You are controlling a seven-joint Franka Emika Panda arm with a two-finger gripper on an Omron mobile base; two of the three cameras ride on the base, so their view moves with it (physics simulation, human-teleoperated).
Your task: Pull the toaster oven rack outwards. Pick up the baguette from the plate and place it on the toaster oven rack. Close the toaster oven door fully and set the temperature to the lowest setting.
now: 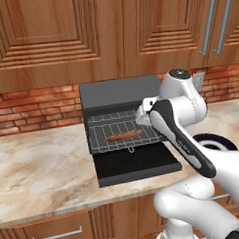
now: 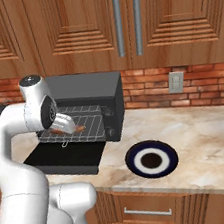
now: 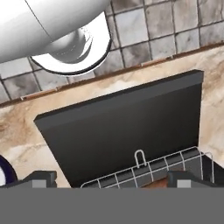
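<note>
The toaster oven (image 1: pixel 119 93) stands on the counter against the brick wall. Its door (image 1: pixel 135 163) lies open and flat in front. The silver rack (image 1: pixel 100 135) is pulled out over the door, and the brown baguette (image 1: pixel 123 136) lies on it. My gripper (image 2: pixel 65 124) hovers just above the rack's right part, over the baguette (image 2: pixel 77 130). In the hand view its fingertips (image 3: pixel 41 178) stand wide apart and open with nothing between them, looking down at the door (image 3: pixel 122 127) and the rack's front loop (image 3: pixel 140 156). The navy-rimmed plate (image 2: pixel 151 159) sits bare to the oven's right.
The oven's control strip with dark knobs (image 2: pixel 109 122) is on the right of its front. Wooden cabinets hang above, and a wall outlet (image 2: pixel 175 82) sits on the brick. Open marble counter (image 1: pixel 39 171) lies left of the oven.
</note>
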